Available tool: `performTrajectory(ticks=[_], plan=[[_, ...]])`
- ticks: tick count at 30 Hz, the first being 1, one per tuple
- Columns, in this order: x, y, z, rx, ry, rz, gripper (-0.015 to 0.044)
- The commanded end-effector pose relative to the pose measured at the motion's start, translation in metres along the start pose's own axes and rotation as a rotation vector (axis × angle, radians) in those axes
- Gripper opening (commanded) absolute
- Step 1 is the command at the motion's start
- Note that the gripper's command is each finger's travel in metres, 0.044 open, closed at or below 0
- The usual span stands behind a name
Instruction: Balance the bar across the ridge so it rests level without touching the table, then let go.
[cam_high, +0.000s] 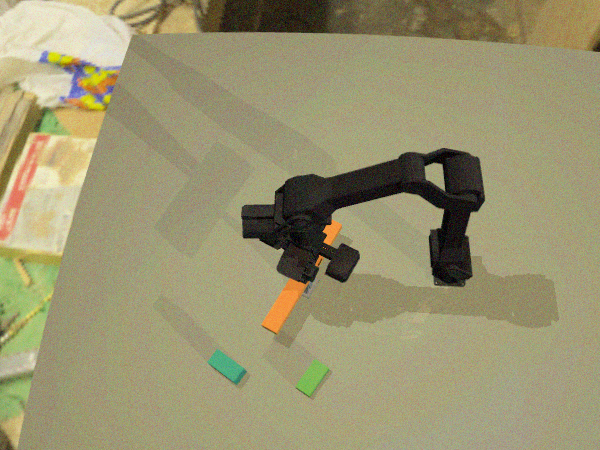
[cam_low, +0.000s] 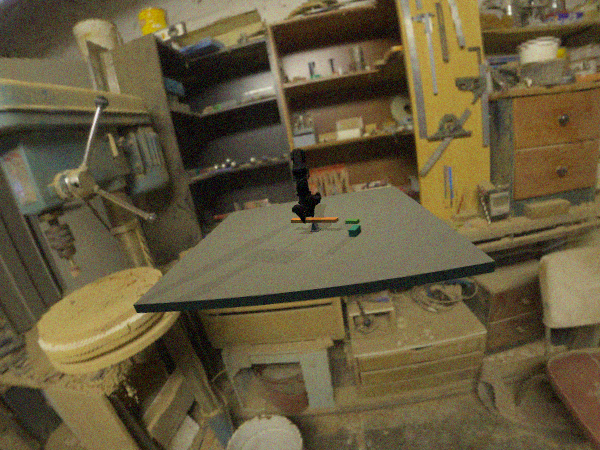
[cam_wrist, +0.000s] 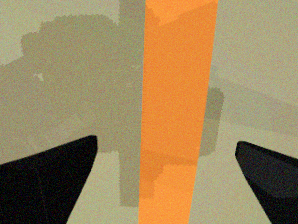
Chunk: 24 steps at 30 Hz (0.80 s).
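The orange bar (cam_high: 284, 306) (cam_low: 326, 219) (cam_wrist: 175, 75) lies across the small grey ridge (cam_high: 309, 288) (cam_low: 314, 227). In the exterior view it looks about level, with both ends above the table (cam_high: 425, 390) (cam_low: 310, 270). The ridge shows only in part in the top view, at the bar's right side, and is hidden in the wrist view. My gripper (cam_high: 321, 267) (cam_wrist: 166, 141) is open over the bar's middle part. Its fingers stand wide on both sides of the bar, with a gap on each side in the wrist view.
A teal block (cam_high: 226, 367) (cam_low: 354, 230) and a light green block (cam_high: 313, 378) (cam_low: 352, 221) lie on the table beyond the bar's lower end in the top view. Shadows of the arm fall across the table.
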<state>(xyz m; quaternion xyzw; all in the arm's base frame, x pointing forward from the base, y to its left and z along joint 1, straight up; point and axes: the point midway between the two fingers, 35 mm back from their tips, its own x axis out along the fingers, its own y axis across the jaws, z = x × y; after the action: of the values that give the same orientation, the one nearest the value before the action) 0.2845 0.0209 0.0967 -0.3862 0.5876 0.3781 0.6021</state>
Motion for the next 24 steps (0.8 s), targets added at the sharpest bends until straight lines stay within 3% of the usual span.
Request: performTrajectory(ticks=[1, 8, 24], plan=[[-0.017, -0.003, 0.002, 0.000, -0.002, -0.003, 0.0440], [-0.097, 0.000, 0.000, 0.000, -0.002, -0.003, 0.0440], [-0.099, 0.000, 0.000, 0.000, -0.002, -0.003, 0.0440]])
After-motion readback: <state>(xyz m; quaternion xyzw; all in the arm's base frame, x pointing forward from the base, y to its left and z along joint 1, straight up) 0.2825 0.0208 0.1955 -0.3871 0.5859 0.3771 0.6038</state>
